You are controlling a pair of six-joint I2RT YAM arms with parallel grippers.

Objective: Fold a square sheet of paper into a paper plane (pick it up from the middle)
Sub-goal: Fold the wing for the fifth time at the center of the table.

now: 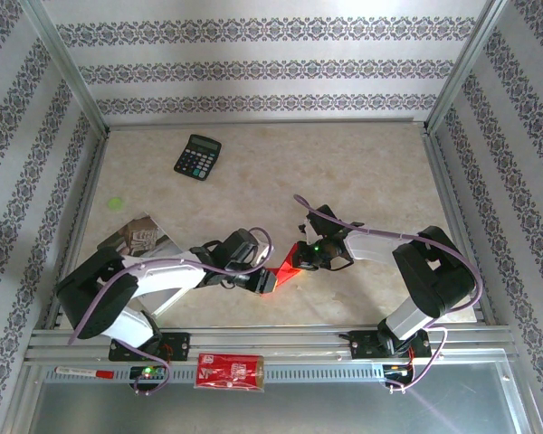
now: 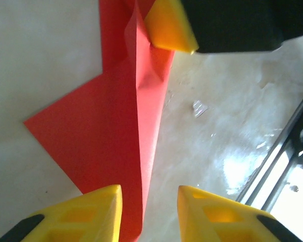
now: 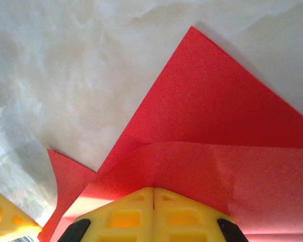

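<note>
Left wrist view finds us mid-fold: the partly creased square sheet of paper (image 2: 106, 136) lies on the table (image 2: 40, 50) toward its near edge, right gripper (image 3: 153, 194) closed and pinning it, left gripper (image 2: 149, 212) parted astride the crease (image 2: 138, 126), which likely needs pressing flat next.

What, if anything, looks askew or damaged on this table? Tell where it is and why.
The square sheet of paper, half folded, has small wrinkles beside its crease near the right hand; the paper should lie flat there. A red packet lies on the front rail, off the table.
</note>
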